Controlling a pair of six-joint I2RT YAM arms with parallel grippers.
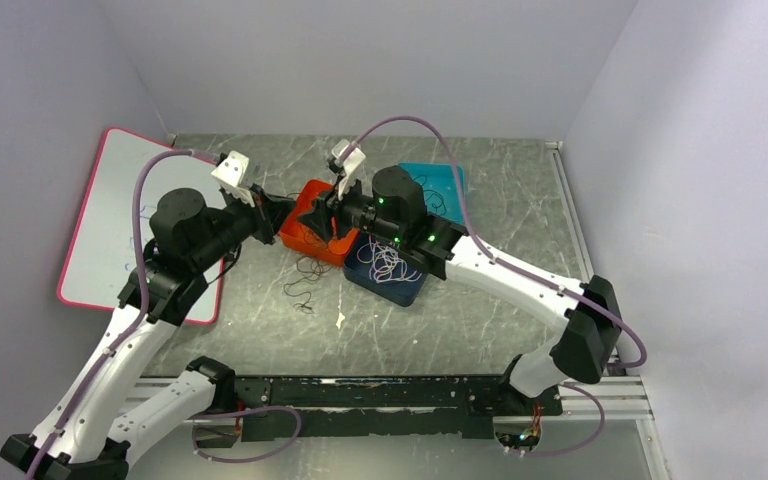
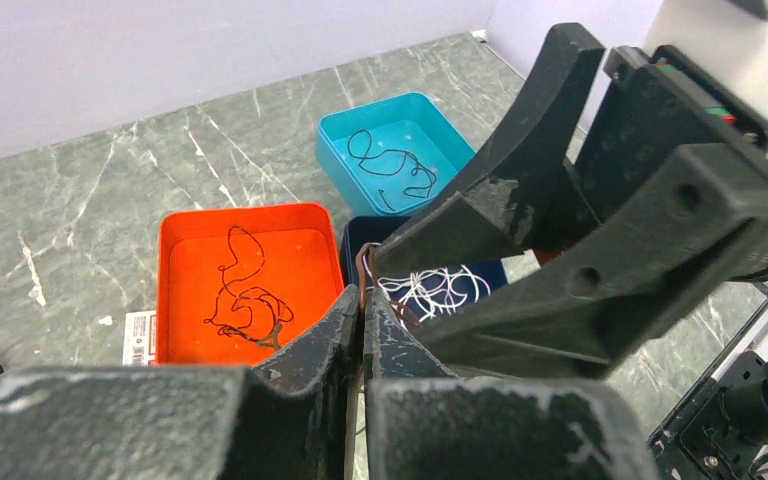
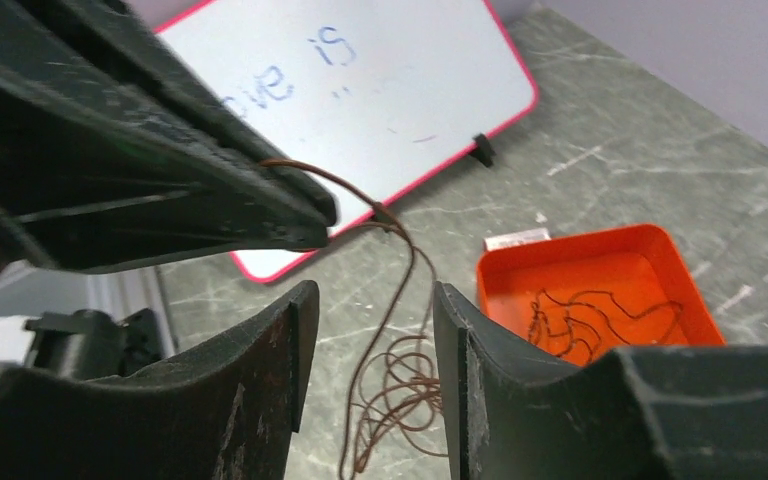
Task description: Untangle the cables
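From above, my left gripper [image 1: 272, 213] and right gripper [image 1: 332, 212] sit tip to tip over the orange tray [image 1: 310, 240]. A dark tangle [image 1: 305, 285] of thin cables lies on the tabletop [image 1: 260, 330] just beside the tray.

In the left wrist view, the left jaws are pinched tight on a brown cable [image 2: 362, 265].

In the right wrist view, my right jaws stand half apart, astride that strand as it drops to the tangle. I'd close near the left's pinch, then draw the arms apart slowly so the loops slip free rather than cinch.
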